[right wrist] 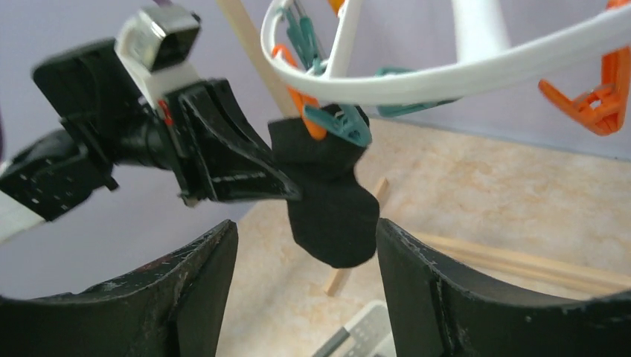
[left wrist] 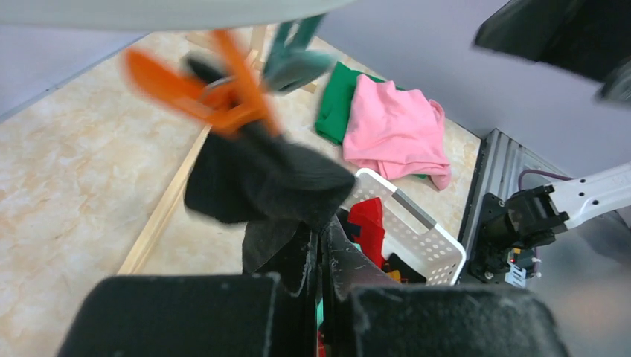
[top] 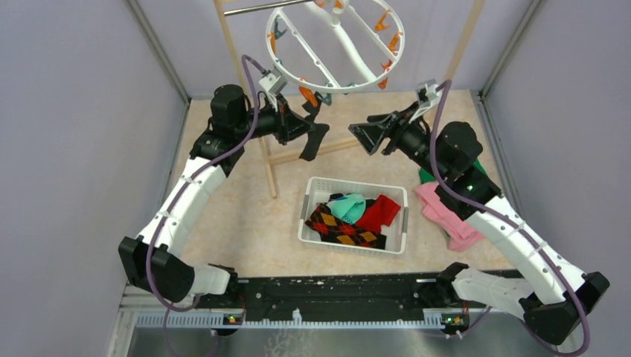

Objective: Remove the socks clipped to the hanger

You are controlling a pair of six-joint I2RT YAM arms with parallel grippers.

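The left arm (top: 186, 193) rises from its base at the near left and bends inward at the elbow, wrist level and pointing right. The left gripper (top: 311, 131) has its jaws pressed together on the edge of a black sock (top: 315, 141). The right arm (top: 513, 230) mirrors it from the near right, wrist pointing left. The right gripper (top: 357, 137) faces the left one, close but apart, with its jaws spread wide and nothing between them.

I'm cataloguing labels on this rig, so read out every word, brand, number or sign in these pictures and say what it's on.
No text can be read in any view.
The basket, the hanger, the black sock and the pink cloth show no lettering, logo or number.
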